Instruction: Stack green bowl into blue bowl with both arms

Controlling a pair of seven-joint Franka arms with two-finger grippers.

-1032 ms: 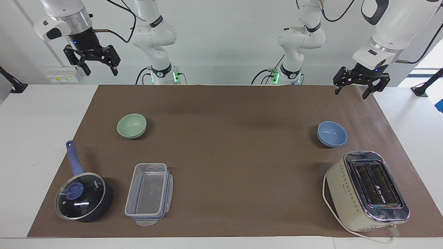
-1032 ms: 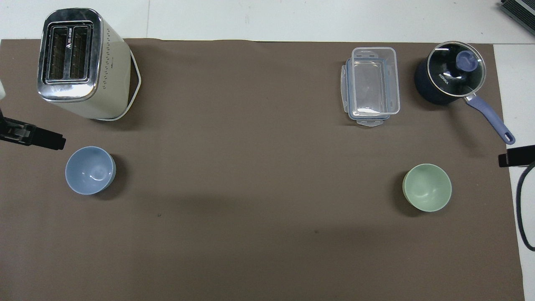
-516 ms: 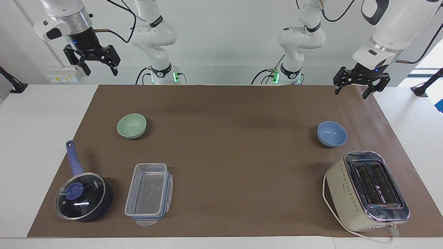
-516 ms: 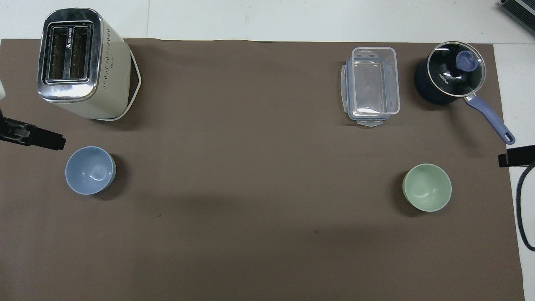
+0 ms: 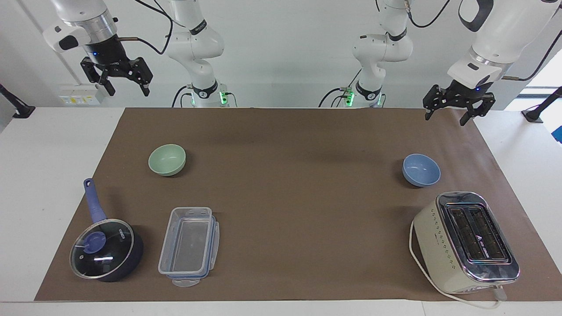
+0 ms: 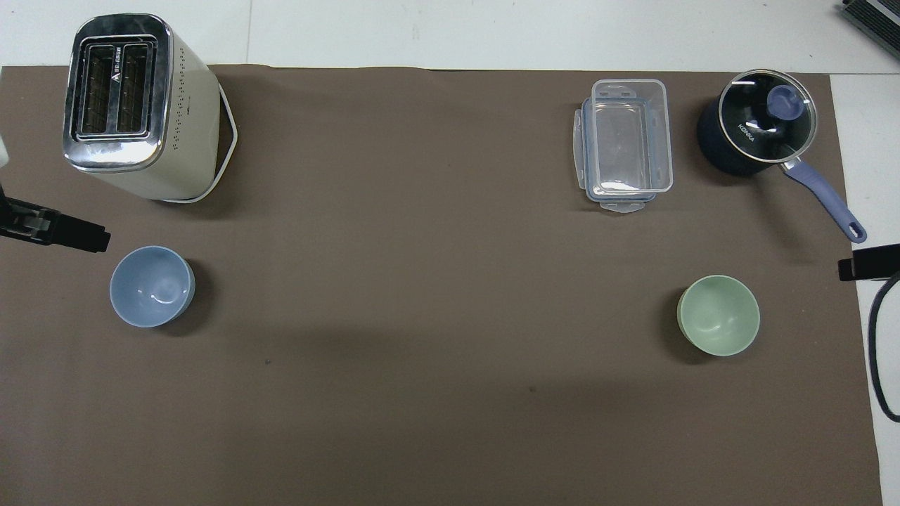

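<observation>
A: Where are the two bowls sitting?

B: The small round pale mint-green bowl (image 5: 167, 159) is resting upright on the brown table mat (image 5: 290, 175) toward the right arm's end. The small round glossy periwinkle-blue bowl (image 5: 421, 170) is sitting well apart from it, toward the left arm's end. Both are standing alone, with nothing in them.

A: What is lying near them?

B: A dark saucepan with a glass lid and blue handle (image 5: 104, 245) and a clear rectangular plastic container (image 5: 189, 245) are lying farther from the robots than the green bowl. A cream and chrome two-slot toaster (image 5: 466, 242) is standing just beside the blue bowl, farther from the robots.

A: And the grippers?

B: The right gripper (image 5: 117, 82) is hanging high over the white table edge at its own end, fingers spread wide, gripping nothing. The left gripper (image 5: 448, 113) is hovering over the mat's corner near the blue bowl, also spread wide and holding nothing.
</observation>
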